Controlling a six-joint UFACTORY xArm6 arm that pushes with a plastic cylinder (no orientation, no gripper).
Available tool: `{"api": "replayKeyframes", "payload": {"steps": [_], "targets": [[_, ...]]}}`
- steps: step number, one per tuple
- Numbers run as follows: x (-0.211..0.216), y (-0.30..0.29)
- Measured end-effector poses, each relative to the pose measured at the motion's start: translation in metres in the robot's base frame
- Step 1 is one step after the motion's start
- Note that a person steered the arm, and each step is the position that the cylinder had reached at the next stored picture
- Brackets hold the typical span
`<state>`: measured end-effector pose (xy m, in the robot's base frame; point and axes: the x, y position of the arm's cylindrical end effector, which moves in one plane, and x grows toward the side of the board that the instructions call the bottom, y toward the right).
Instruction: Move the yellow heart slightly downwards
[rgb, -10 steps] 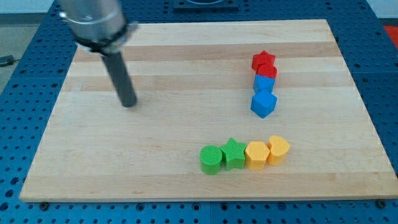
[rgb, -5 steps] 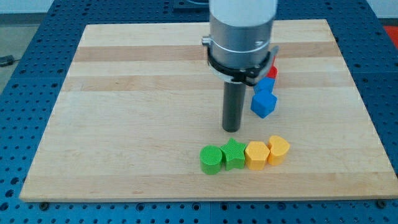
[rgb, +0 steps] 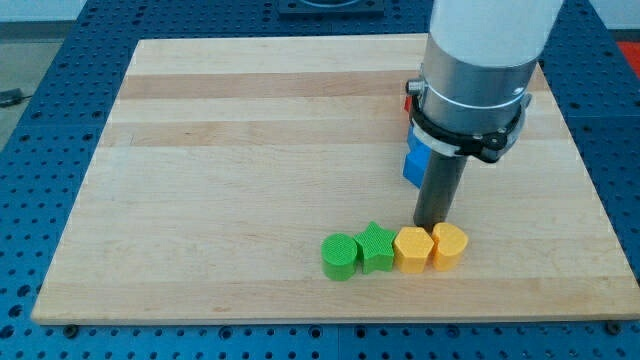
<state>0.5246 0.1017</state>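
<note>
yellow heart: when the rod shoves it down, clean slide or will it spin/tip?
Probably slides: the yellow heart looks squat and flat-bottomed on the smooth wooden board. My tip sits just above its left edge, so it may rotate. The touching yellow hexagon block may drag along.

The wooden surface (rgb: 220, 170) holds a row near the view's bottom: green cylinder (rgb: 339, 257), green star (rgb: 376, 247), yellow hexagon (rgb: 411, 250), yellow heart (rgb: 449, 245). Blue (rgb: 412, 165) and red (rgb: 409, 100) blocks peek out higher up.

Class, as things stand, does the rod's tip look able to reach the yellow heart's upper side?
Probably yes: my tip stands just above the yellow heart and the yellow hexagon, with nothing between them.
</note>
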Motion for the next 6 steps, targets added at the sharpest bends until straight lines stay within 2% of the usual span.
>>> {"api": "replayKeyframes", "payload": {"steps": [2, 3, 4, 6], "targets": [[-0.001, -0.017], [-0.013, -0.055], [-0.048, -0.061], [-0.053, -0.037]]}}
